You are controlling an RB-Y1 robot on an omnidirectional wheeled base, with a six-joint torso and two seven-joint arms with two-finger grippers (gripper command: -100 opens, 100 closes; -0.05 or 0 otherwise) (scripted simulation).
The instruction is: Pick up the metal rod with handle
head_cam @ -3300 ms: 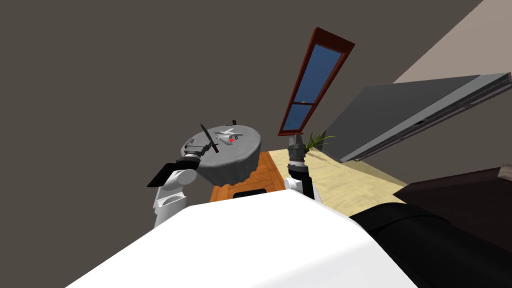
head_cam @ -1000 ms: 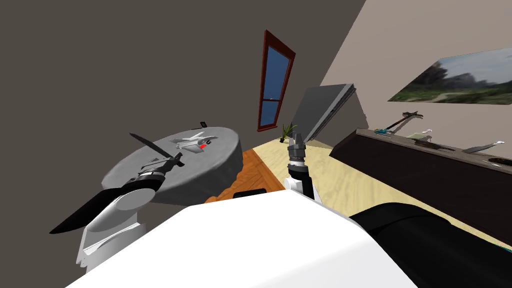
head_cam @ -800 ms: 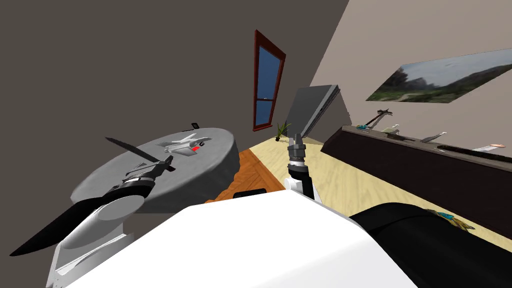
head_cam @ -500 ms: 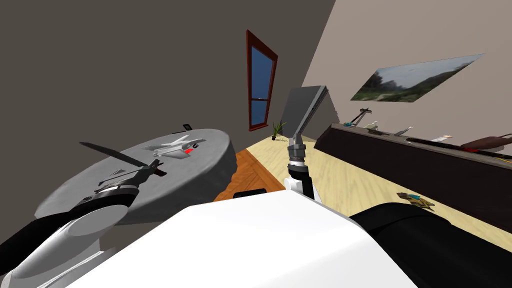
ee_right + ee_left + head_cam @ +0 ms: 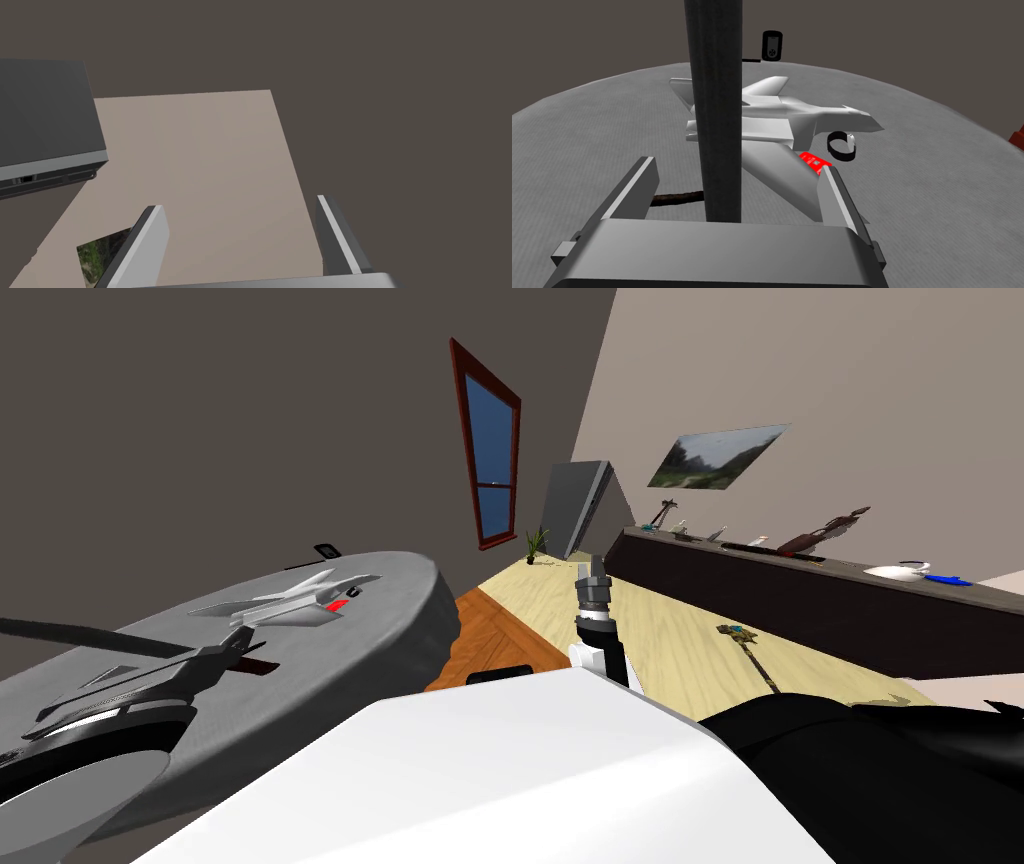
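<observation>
One rod [image 5: 713, 110]; one toy plane [image 5: 782, 112]

Metal rod with handle [image 5: 713, 110]: long, dark, straight shaft with a brownish handle end, standing midway between the left gripper's [image 5: 735, 167] spread fingers and hanging above the grey round table [image 5: 937, 200]

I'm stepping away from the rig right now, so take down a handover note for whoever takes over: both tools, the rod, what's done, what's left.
Left tool: the fingers stand apart on either side of the dark rod, which rises between them. No pad is seen pressing its sides.
Right tool: open, empty, raised out front.
Things: the rod is at the left tool, over the grey round table. A white toy plane lies on the table beyond it.
Done: in the head view the rod looks lifted off the tabletop.
Left: check the grip before moving, as it may be loose.
</observation>
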